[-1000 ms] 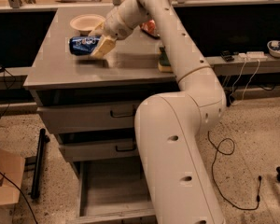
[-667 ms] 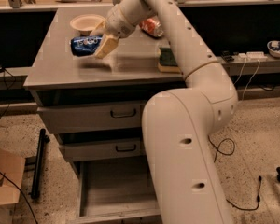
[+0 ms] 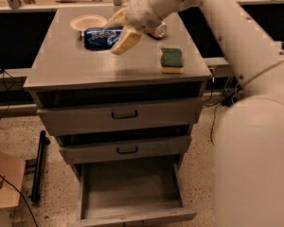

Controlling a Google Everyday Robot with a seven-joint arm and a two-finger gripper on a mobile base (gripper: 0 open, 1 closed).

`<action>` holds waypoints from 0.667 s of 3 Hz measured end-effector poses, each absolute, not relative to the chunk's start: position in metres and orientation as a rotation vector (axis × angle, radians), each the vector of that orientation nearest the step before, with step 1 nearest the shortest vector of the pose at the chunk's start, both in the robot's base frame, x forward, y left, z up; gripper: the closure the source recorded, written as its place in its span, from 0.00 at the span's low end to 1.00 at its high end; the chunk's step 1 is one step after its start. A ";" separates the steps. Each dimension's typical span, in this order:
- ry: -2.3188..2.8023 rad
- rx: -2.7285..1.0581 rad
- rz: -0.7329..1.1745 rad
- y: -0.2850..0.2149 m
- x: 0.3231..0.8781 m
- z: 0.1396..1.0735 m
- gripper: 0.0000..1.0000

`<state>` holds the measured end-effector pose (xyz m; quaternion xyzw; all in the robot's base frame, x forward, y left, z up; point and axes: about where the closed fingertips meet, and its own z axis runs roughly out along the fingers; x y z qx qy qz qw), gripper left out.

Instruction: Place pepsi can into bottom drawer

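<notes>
The pepsi can is dark blue with white lettering and is held on its side above the left of the grey cabinet top, beside a white bowl. My gripper reaches in from the right, its cream fingers closed around the can's right end. The can hangs clear of the top. The bottom drawer stands pulled open below, showing a plain grey floor with nothing in it.
A green and yellow sponge lies on the cabinet top at the right. A red-orange can is partly hidden behind my wrist. The two upper drawers are closed. A black pole and a cardboard box are on the floor at the left.
The gripper and the pepsi can have shifted a little to the right and upwards, away from the cabinet top. The arm has swung to the right.
</notes>
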<state>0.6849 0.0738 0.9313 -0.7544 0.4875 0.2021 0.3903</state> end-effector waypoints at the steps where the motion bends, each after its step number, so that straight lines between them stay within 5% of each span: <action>1: 1.183 -1.891 0.484 0.048 0.627 0.961 1.00; 2: 1.208 -1.923 0.536 0.017 0.546 0.937 1.00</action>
